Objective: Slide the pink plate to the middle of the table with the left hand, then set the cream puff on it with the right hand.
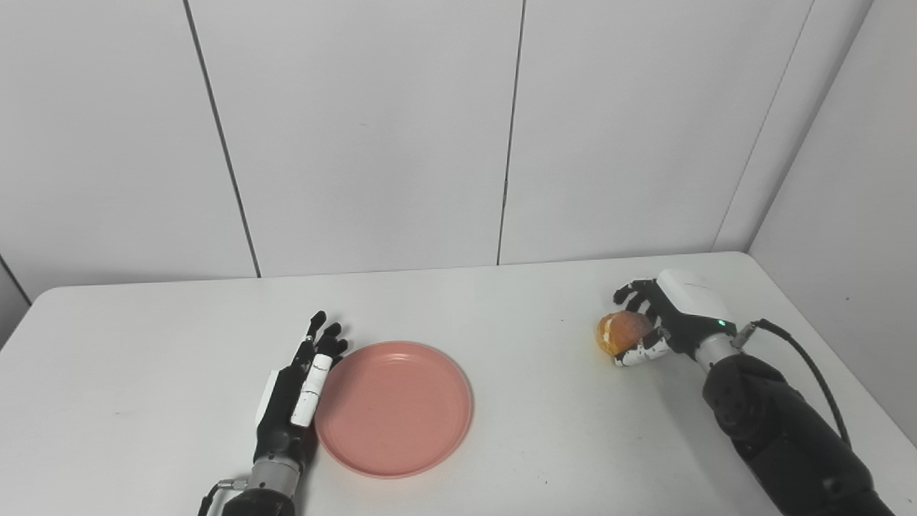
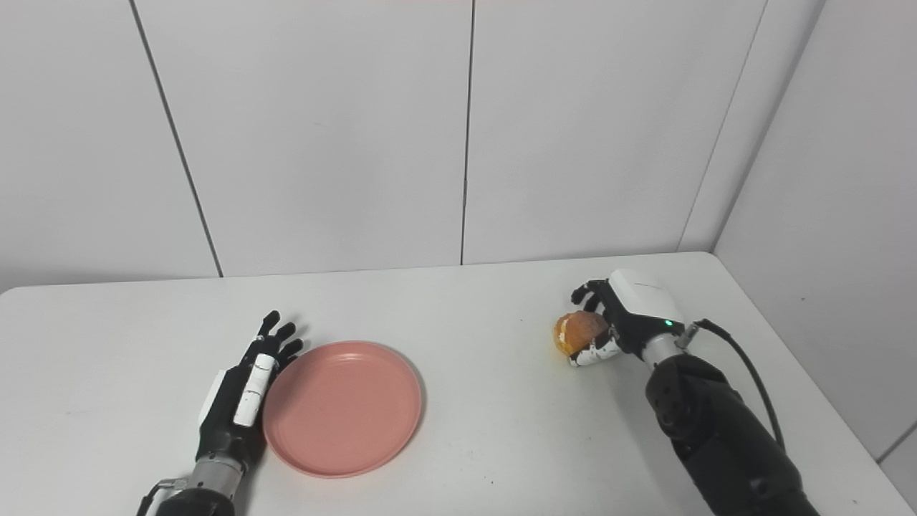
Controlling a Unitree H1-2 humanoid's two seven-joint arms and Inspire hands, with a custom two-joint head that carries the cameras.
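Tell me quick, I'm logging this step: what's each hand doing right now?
Left hand: open, fingers straight, resting against the pink plate's left rim, holding nothing.
Right hand: open around the cream puff, away from the plate.

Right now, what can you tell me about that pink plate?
The pink plate is round, shallow, smooth and matte like plastic, with a low raised rim. It is empty and lies flat on the white table, slightly left of centre. The left hand rests edge-on against its left rim, fingers straight.
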